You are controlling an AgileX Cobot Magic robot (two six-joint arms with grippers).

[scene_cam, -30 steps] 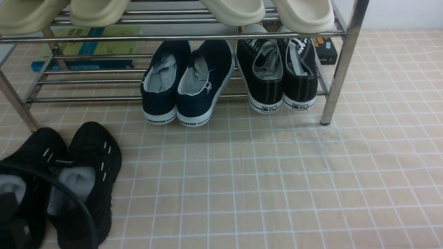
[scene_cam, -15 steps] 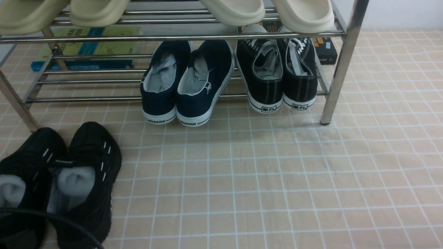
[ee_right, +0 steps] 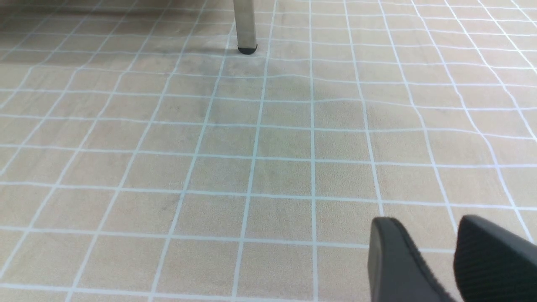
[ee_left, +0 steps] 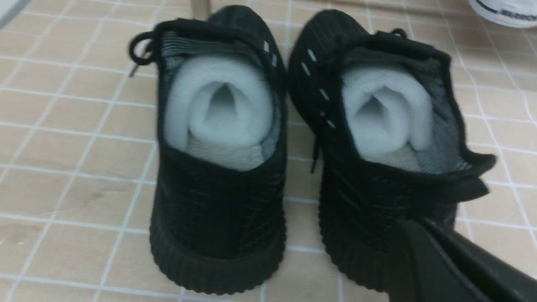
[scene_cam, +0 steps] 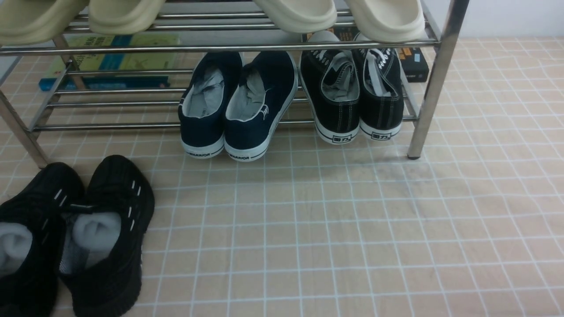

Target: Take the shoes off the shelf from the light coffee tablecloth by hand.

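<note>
Shoes point(scene_cam: 75, 233) on tablecloth point(scene_cam: 335, 229), seemingly clear of shelf point(scene_cam: 434, 83).

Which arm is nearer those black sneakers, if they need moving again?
The left. Its gripper sits shut right behind the sneakers, which stand on the robot's left. The right gripper faces only bare tablecloth.

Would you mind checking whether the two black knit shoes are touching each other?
Apart at the heels: the left wrist view shows tablecloth between the shoes. Farther forward, cannot tell.
</note>
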